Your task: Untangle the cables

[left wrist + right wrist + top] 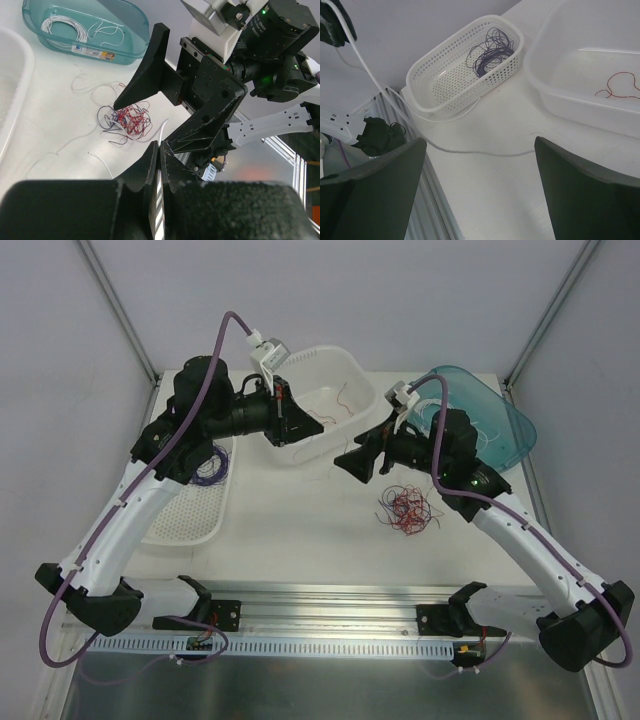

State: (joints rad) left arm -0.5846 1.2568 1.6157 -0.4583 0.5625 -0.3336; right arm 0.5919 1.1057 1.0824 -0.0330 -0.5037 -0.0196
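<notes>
Your cables (405, 508) lie as one loose knot of hair-thin, curly red and purple wires on the smooth white table (300, 540), between the two arms and nearer the right one. A few pale strands trail from it.

You have three containers around it. A white basket (437, 82) with perforated walls holds a coil of purple wires (490, 52). A plain white tub (555, 95) with rounded corners holds red wires (620, 85). A clear teal bin (127, 47) holds a coil of white wires (62, 25).

Your left gripper (290, 420) reaches in over the near edge of the tub, its fingers pressed together on a white wire (162, 131) that runs down from them to the table. Your right gripper (480, 190) sits level above bare table beside the knot, pointing toward the left arm. Its two dark wedge-shaped fingers are spread wide with nothing between them.
</notes>
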